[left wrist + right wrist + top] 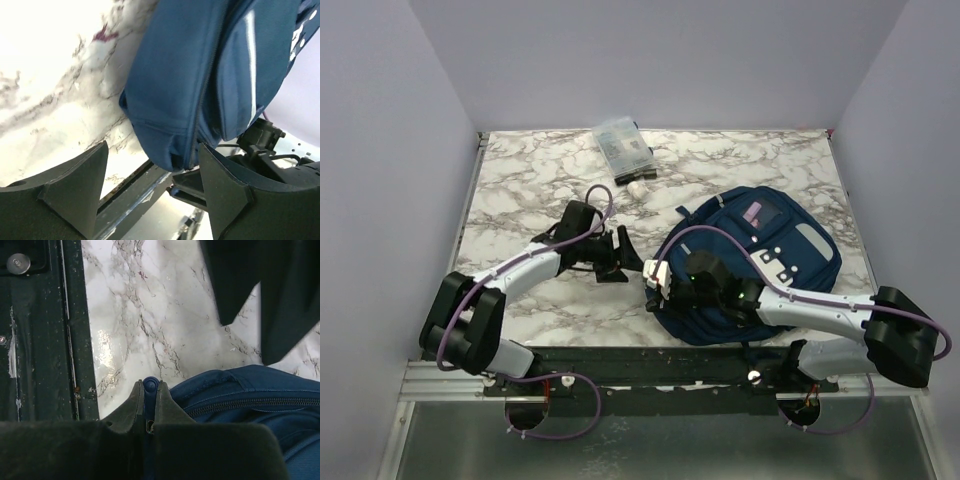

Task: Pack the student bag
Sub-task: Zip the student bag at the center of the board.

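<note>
Pale lavender walls close round your white marble-patterned table, and the large navy blue fabric backpack lies flat on its right half, near the front edge. Your left gripper stands wide just left of it, and from the wrist the backpack's lower corner shows between the dark fingers. Your right gripper is pinched tight on a small blue tab at the backpack's near-left edge. Your clear plastic pouch sits at the far edge, well apart
</note>
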Controlling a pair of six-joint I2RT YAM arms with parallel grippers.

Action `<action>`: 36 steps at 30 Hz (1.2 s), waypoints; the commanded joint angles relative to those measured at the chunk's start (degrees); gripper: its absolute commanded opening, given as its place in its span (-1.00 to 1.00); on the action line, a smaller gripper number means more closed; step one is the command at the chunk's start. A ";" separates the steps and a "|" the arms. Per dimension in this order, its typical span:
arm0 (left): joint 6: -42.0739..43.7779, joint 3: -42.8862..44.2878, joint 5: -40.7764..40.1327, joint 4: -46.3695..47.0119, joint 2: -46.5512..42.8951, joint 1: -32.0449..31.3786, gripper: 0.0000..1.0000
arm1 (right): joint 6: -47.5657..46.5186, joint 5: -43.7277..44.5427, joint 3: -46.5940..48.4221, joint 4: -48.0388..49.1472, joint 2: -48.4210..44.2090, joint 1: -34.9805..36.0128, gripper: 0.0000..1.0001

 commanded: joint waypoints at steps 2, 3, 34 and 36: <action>-12.31 -7.48 1.30 18.70 -0.89 -3.14 0.48 | -0.23 -2.51 -0.82 4.43 -2.81 0.62 -0.99; -12.67 -6.93 1.67 19.26 0.26 -4.04 0.48 | -0.32 -2.72 -0.79 4.51 -2.80 0.58 -0.99; 18.34 29.30 1.42 -18.47 18.10 4.62 -1.00 | -5.55 14.62 0.60 -18.70 -1.80 13.99 -0.99; 18.25 28.09 0.80 -18.32 17.76 4.69 -1.00 | -5.26 16.14 -0.34 -19.37 -3.36 14.01 -0.99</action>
